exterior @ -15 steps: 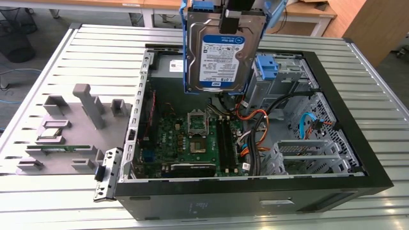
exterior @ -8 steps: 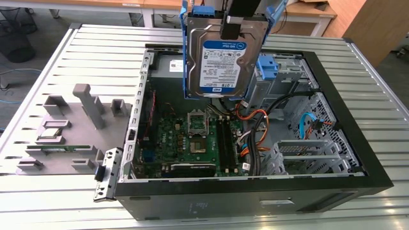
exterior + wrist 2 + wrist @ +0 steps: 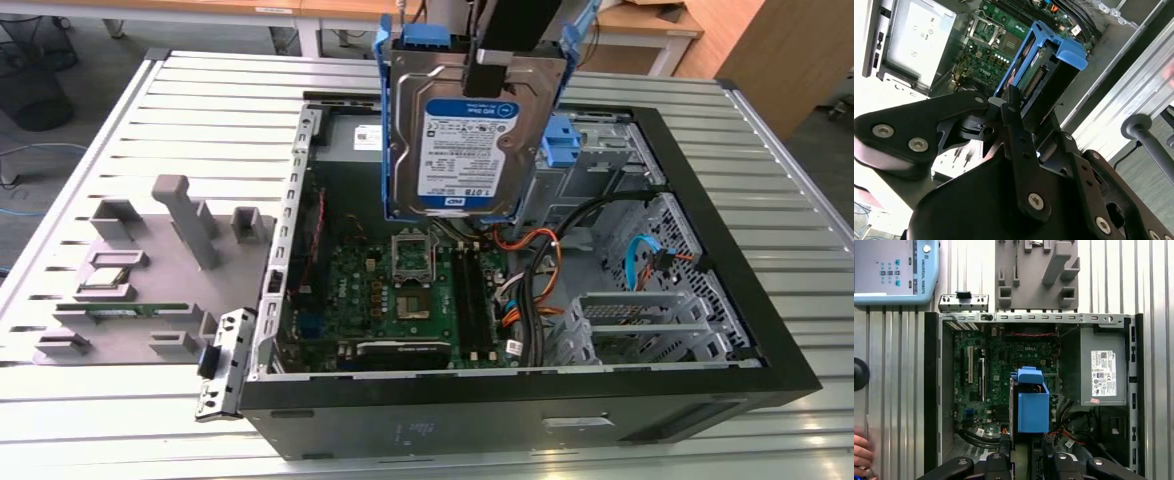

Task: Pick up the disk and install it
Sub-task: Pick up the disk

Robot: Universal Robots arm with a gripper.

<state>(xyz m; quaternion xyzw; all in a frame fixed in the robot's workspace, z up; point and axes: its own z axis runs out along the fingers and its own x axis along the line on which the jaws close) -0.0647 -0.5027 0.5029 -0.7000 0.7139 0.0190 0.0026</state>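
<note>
Got disk [image 3: 467,135] pinched at top edge in gripper [image 3: 486,80], hanging upright above open case [image 3: 534,425], well off motherboard [image 3: 400,290]. I reckon upright hold leaves blue rails [image 3: 394,120] free and clears cables [image 3: 527,300].

On disk [image 3: 416,85], 12 o'clock in exterior view: white-and-blue printed label [image 3: 465,150] with blue band. On grey power-supply box [image 3: 1089,340]: white printed label [image 3: 1102,372].

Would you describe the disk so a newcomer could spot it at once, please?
Find the open computer case on the slatted table. Above its circuit board, the arm's jaws hold the disk on end. Unlike the grey power box, it is silver with blue rails.
</note>
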